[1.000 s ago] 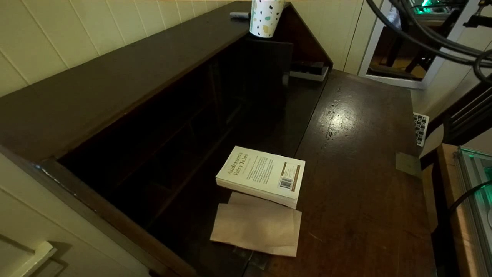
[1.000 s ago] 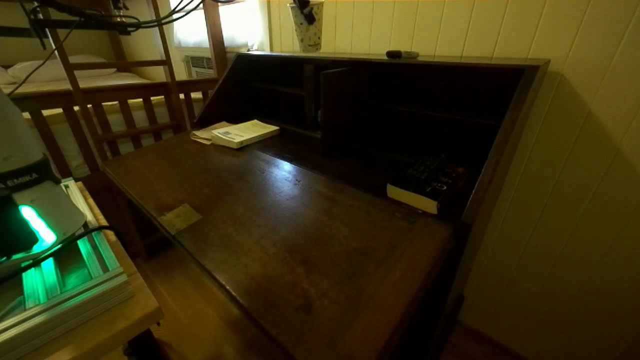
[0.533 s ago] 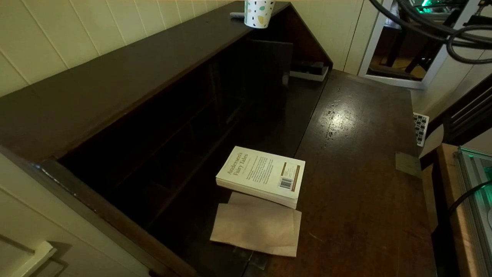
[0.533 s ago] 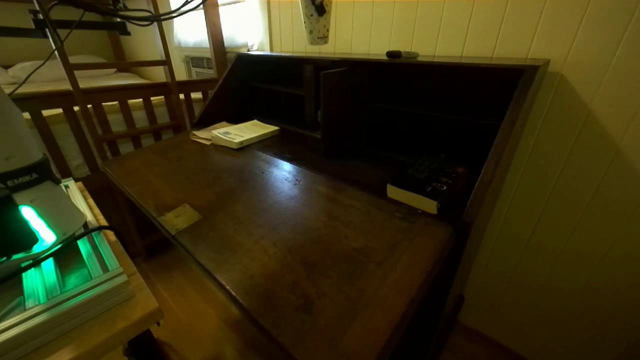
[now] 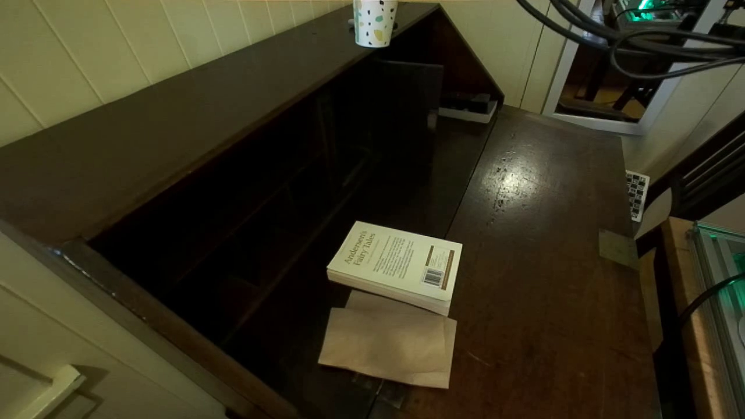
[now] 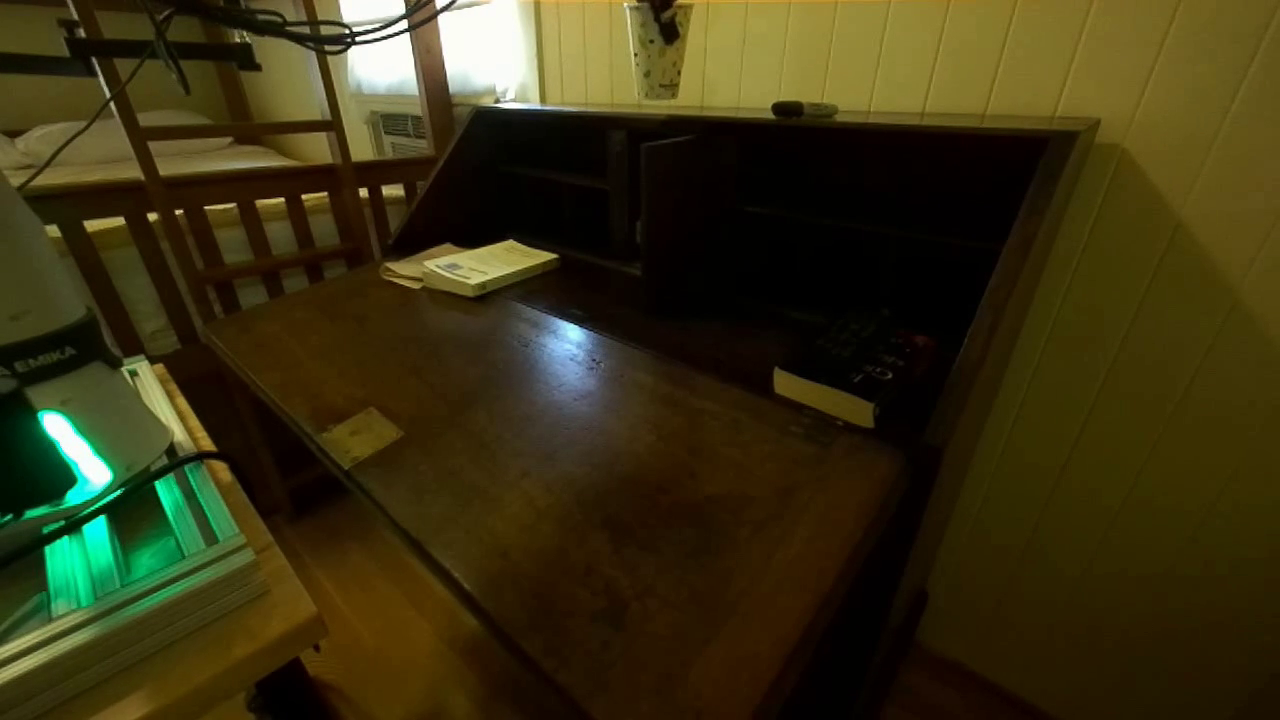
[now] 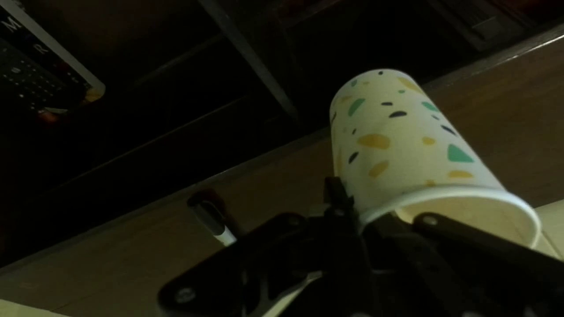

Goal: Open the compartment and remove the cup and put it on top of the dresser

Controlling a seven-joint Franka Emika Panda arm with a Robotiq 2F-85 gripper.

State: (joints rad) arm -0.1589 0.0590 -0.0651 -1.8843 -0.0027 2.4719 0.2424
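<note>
My gripper [image 7: 358, 215] is shut on the wall of the cup [image 7: 396, 132] at its rim, with one finger outside and the other reaching inside. White with coloured specks, the cup hangs upright, base down, in both exterior views. Its base is slightly above the top of the dresser [image 6: 950, 122], with a small gap of wall showing beneath. In an exterior view it overlaps the front edge of that dark top [image 5: 174, 128]. Below, the door of the compartment [image 6: 668, 220] stands swung out; the inside is too dark to make out. Only dark fingertips of the gripper show at the cup's mouth there.
A small dark-and-white marker-like object [image 6: 803, 109] lies on the dresser top. A white book [image 5: 396, 262] and brown paper [image 5: 387, 349] rest on the desk surface. A thick dark book [image 6: 850, 370] sits at the far end. Black cables [image 5: 640, 46] hang overhead.
The cup has travelled sideways over the dresser with my gripper. It first rose, then sank a little. The compartment door and the books have stayed put.
</note>
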